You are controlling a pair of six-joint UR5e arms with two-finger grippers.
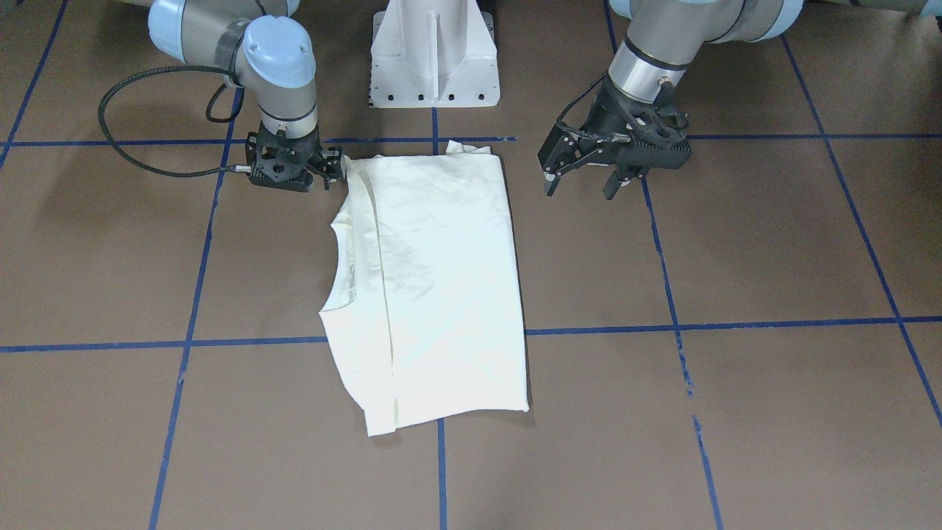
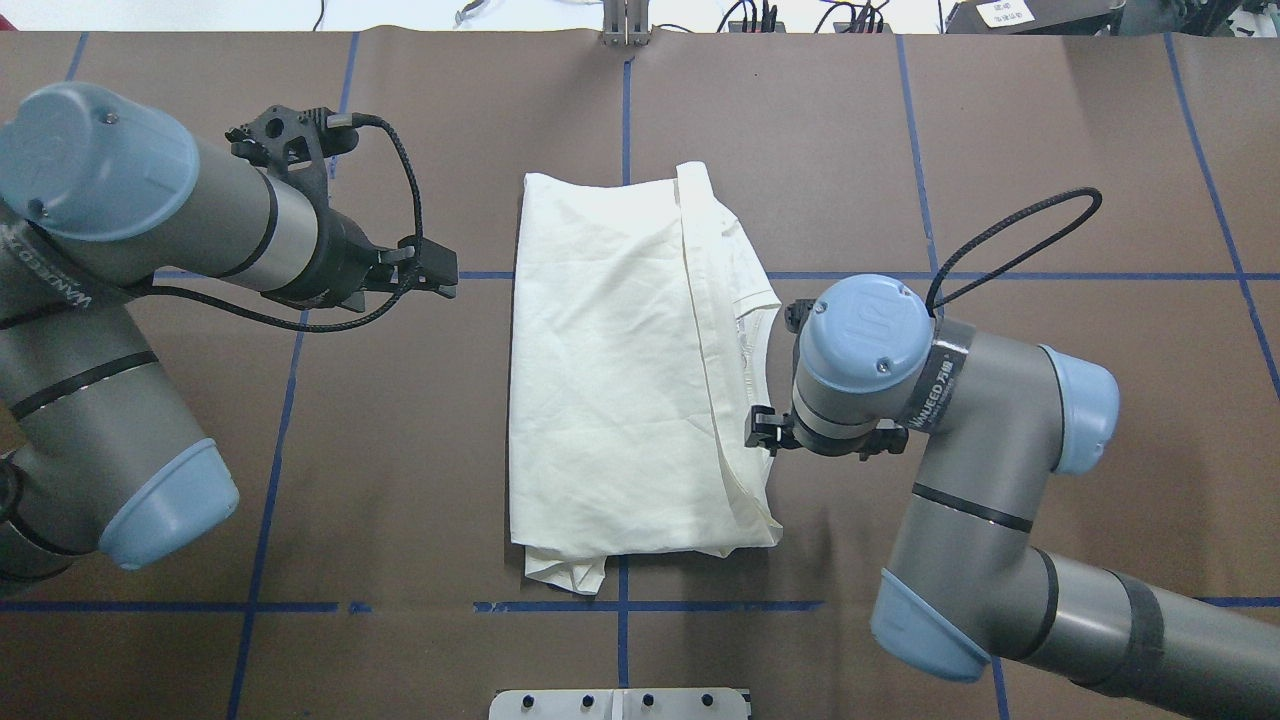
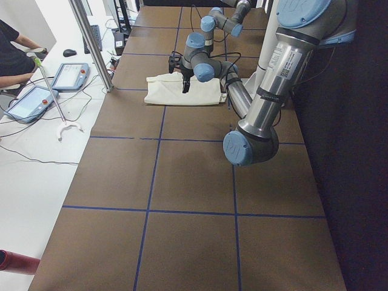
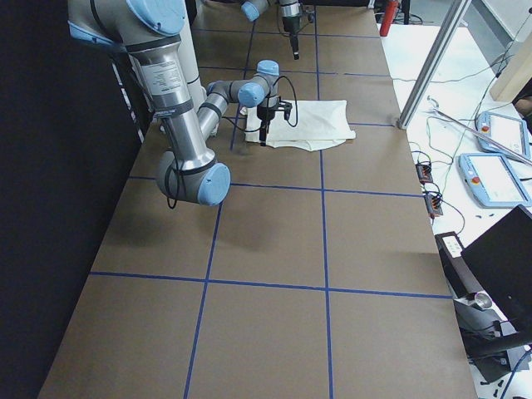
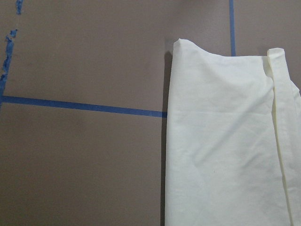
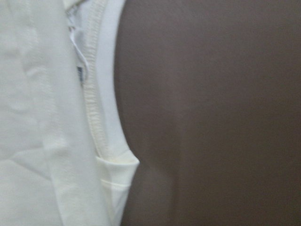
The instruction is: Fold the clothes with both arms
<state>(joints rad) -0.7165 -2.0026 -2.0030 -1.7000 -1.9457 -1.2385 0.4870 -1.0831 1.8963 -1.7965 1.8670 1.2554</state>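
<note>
T-shirt (image 1: 441,280) lies folded, plain side up, on the worktop (image 1: 736,243), left gripper (image 1: 581,184) hanging beside it, fingers spread wide, right gripper (image 1: 335,173) at its collar-side corner, open and empty.

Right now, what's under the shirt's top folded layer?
A lower layer sticks out along one long edge, showing the neckline hem and a label. A crumpled bit of fabric pokes out at the robot-side end. Anything else beneath, including any print, is covered.
</note>
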